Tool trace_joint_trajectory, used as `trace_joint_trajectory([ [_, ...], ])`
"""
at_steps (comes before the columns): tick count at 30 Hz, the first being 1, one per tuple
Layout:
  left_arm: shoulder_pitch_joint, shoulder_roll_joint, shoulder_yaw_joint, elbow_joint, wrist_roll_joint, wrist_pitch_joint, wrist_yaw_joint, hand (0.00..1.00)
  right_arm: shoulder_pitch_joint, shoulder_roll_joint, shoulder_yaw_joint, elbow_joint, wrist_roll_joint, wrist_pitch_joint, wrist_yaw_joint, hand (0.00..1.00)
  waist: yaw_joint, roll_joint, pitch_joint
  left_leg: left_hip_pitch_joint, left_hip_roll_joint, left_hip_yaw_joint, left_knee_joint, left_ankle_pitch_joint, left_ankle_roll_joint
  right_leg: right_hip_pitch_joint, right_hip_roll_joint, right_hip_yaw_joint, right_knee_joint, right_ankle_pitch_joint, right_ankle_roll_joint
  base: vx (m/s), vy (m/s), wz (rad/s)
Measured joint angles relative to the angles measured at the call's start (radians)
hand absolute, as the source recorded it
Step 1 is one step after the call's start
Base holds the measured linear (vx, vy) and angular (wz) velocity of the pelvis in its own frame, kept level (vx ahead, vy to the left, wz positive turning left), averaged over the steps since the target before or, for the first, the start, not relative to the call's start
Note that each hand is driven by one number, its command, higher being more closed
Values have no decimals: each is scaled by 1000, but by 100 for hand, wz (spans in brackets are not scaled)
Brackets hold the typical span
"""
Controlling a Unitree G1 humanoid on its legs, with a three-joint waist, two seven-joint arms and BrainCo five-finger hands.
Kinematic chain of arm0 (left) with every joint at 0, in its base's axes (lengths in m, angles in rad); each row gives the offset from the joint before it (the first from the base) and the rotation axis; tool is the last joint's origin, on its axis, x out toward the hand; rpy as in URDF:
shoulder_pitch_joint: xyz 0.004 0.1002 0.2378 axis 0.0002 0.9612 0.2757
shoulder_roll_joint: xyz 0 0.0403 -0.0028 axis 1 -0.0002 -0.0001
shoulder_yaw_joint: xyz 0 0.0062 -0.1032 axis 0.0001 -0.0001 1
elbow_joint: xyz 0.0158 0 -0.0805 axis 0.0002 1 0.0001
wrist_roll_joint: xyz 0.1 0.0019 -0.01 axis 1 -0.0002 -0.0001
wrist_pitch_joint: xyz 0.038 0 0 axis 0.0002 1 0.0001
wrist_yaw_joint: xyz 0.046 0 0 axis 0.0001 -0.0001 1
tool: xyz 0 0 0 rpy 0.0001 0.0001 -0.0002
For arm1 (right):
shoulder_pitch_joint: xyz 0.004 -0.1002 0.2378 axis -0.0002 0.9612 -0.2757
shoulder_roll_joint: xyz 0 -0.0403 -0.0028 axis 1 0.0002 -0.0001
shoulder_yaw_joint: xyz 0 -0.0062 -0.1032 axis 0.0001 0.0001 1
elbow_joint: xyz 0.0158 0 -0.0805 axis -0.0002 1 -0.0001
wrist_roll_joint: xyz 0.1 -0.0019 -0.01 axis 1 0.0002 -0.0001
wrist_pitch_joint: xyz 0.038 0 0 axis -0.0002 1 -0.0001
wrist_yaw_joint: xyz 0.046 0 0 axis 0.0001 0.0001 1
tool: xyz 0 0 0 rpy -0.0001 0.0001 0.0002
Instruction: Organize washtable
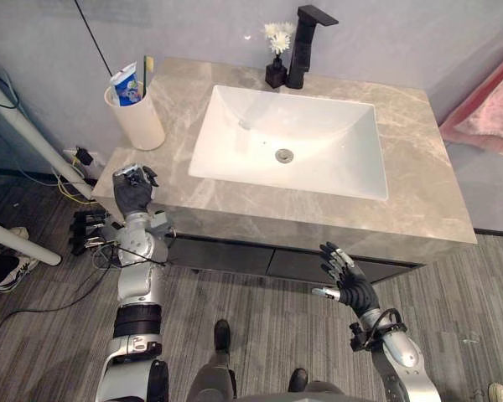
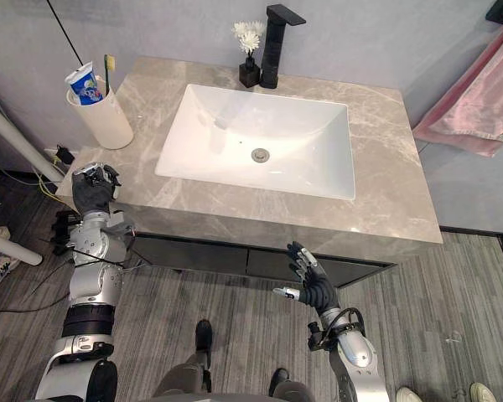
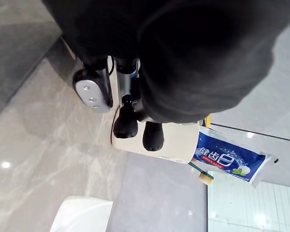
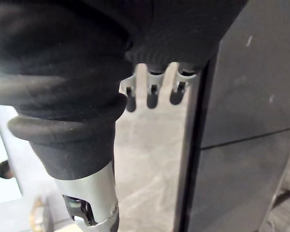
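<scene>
While the left arm rises straight up from the lower left, its left hand (image 1: 132,191) sits at the front left corner of the counter (image 1: 402,201), level with the stone edge, its dark back turned to the head camera. Its fingers (image 3: 126,123) are curled in loosely with the thumb beside them, and they hold nothing. The cup (image 1: 138,117) stands apart from this hand, further back on the same left end of the counter, near the wall. A blue and white toothpaste tube (image 1: 127,86) and a toothbrush (image 1: 148,67) stick up out of it.

The right arm comes in from the lower right with the forearm angled upward. The right hand (image 1: 350,283) is held upright in front of the dark cabinet (image 1: 235,255), below the counter's front edge, and touches nothing. Its fingers (image 1: 334,255) are straight and spread apart, the thumb pointing off to the side.

A white sink (image 1: 235,100) is sunk into the middle of the counter. Behind it stand a black faucet (image 1: 306,42) and, just beside that, a small dark vase of white flowers (image 1: 277,50). A pink towel (image 1: 495,109) hangs at the far right.
</scene>
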Motion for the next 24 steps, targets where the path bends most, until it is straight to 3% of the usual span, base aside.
trace_joint_trajectory([
  [16,-72,64,-1,72,-20,30,-1,100,20,-17,9,4,-4,0,23,0,1,2,-44,-23,16,24,0,0,-1,-31,9,25,-13,9,-4,-7,-6,-5],
  [24,-211,165,-72,198,-33,31,-3,100,41,-25,47,17,-5,0,39,0,3,-27,-64,-38,25,39,1,-3,-4,-44,9,48,-32,19,0,2,0,-6],
])
